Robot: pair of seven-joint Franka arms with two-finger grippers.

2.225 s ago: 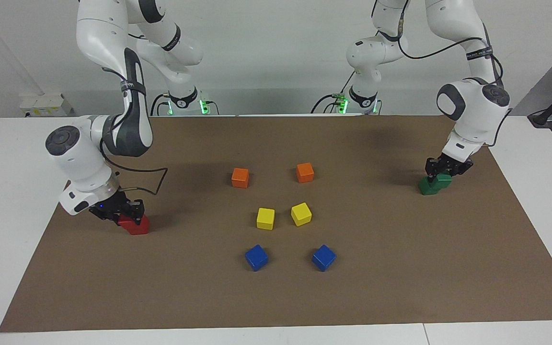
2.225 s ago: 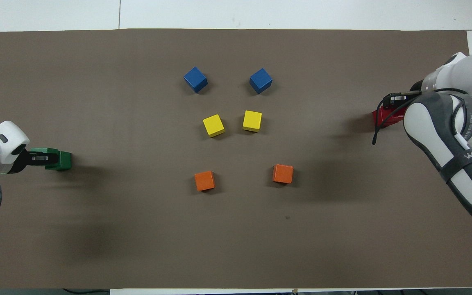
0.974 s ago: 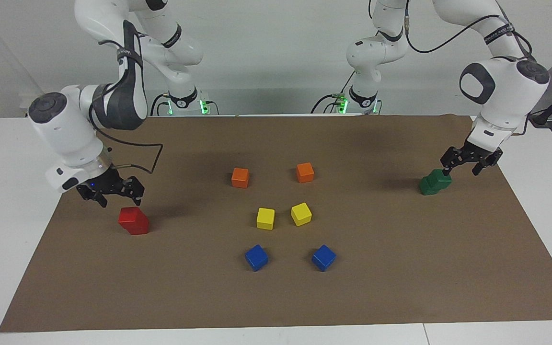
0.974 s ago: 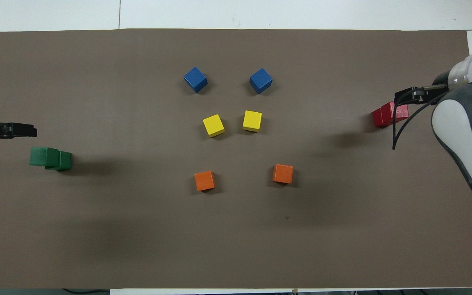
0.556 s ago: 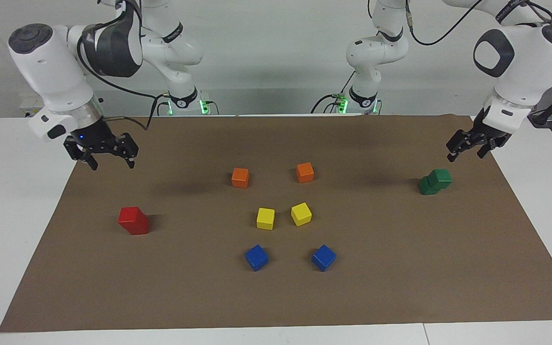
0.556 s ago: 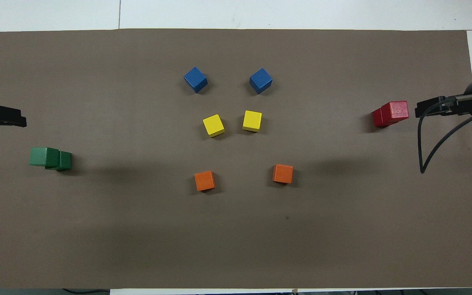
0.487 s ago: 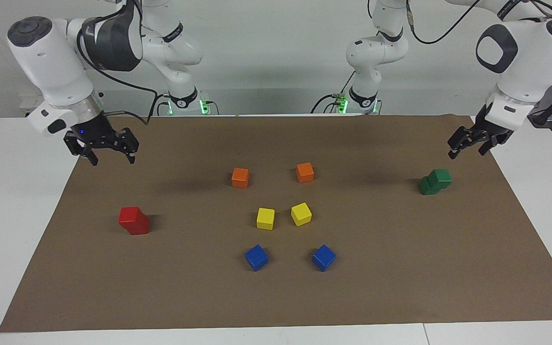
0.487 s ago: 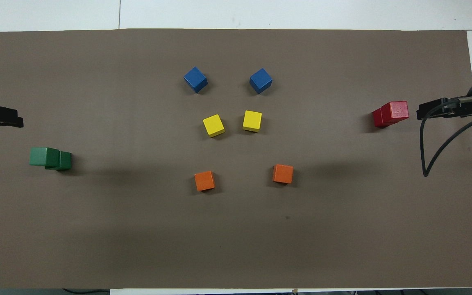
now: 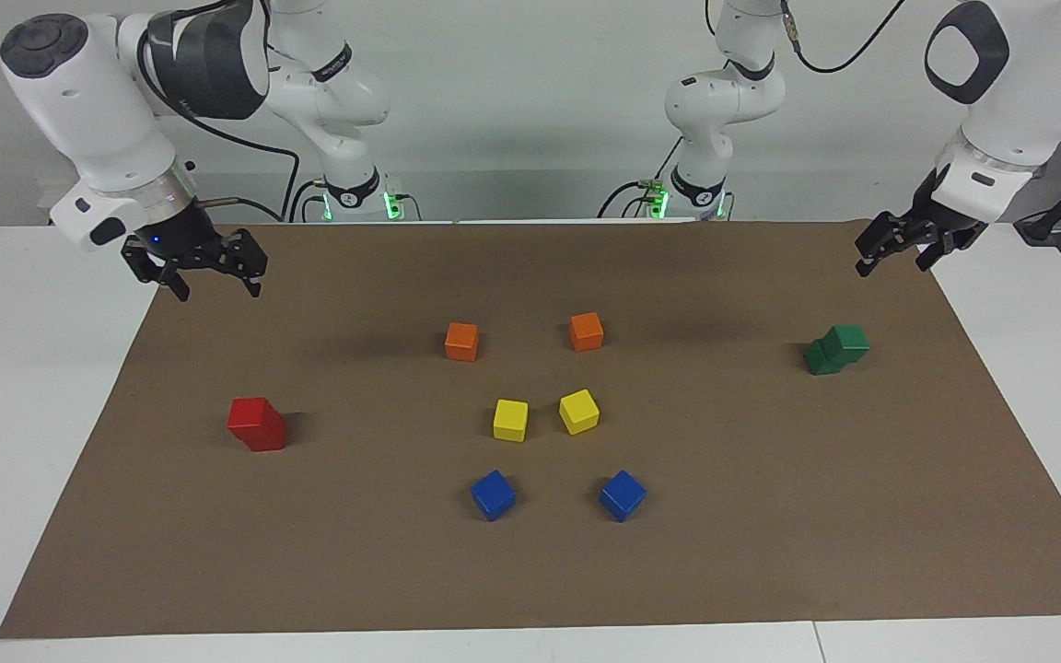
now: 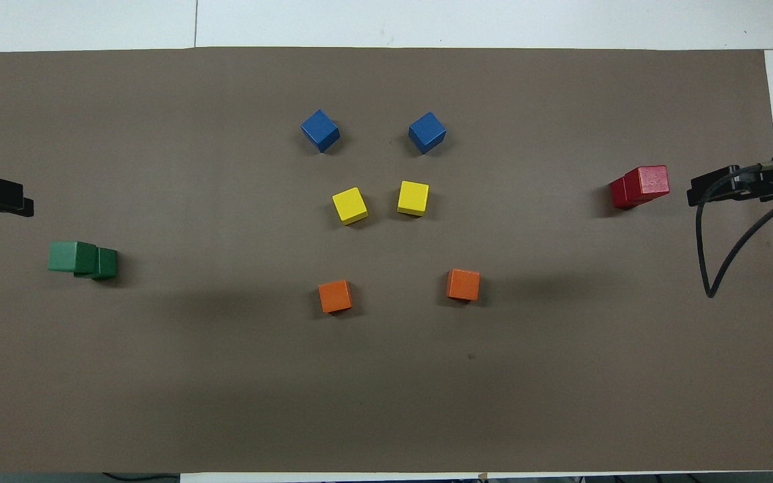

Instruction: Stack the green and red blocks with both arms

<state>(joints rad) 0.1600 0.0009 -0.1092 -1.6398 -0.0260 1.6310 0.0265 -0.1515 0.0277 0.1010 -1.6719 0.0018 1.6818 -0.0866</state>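
Green blocks [image 9: 836,349] stacked, top one sitting offset on the lower, at the left arm's end of the brown mat [image 9: 530,571] on the tabletop. Red blocks [image 9: 257,424] stacked the same way at the right arm's end. Left gripper [image 9: 892,248] raised over the mat's edge near the green stack, jaws released, holding nothing. Right gripper [image 9: 208,277] raised over the mat corner near the red stack, jaws spread, also holding nothing.
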